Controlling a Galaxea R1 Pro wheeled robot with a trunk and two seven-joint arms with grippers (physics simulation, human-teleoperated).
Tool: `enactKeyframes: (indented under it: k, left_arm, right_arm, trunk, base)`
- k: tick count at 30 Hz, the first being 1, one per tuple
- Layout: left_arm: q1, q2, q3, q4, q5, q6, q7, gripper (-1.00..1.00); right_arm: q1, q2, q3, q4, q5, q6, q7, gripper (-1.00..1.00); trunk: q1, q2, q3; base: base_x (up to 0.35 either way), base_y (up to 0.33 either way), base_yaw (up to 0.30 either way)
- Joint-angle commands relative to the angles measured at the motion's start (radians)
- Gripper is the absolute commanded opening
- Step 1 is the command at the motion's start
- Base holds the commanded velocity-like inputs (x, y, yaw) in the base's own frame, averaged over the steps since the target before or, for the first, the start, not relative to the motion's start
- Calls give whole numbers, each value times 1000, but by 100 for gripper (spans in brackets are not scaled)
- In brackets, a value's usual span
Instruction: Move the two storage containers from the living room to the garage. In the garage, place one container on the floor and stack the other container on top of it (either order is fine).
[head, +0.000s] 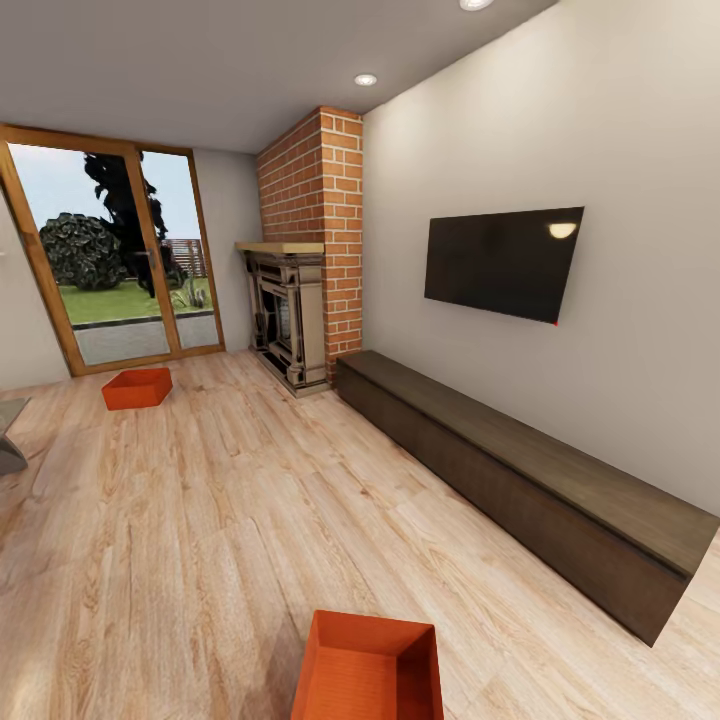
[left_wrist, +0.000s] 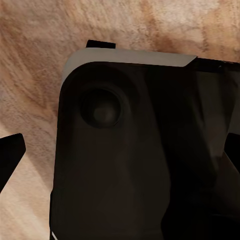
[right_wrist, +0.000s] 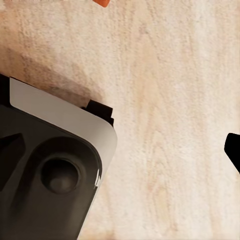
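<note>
Since both orange-red storage containers sit on the wood plank floor (head: 200, 520), one (head: 137, 388) near the glass doors (head: 110, 260) and one (head: 368, 668) well away, we judge them light, stiff, best gripped by the rim, hand states untellable.

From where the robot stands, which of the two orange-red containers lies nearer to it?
The container at the head view's bottom edge, cut off by the frame. The other container sits far across the wood floor, before the glass doors.
</note>
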Motion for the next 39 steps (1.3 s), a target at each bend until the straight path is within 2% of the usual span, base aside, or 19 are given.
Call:
enactKeyframes:
  k: [1,10,39]
  left_arm:
    - [-1,0,0,1,9,-3,-2,100]
    - [-1,0,0,1,9,-3,-2,100]
    - [-1,-1,-1,1,8,-3,-2,100]
  right_arm:
    - [-1,0,6,0,-11,-2,5,100]
    - [0,-1,13,0,-7,-2,5,100]
    - [-1,-4,2,0,-14,-3,5,100]
  trunk:
    - [0,-1,-1]
    - [0,-1,-11]
    - [0,-1,-57]
  base:
    - [0,0,0]
    - [0,0,29]
    - [0,0,0]
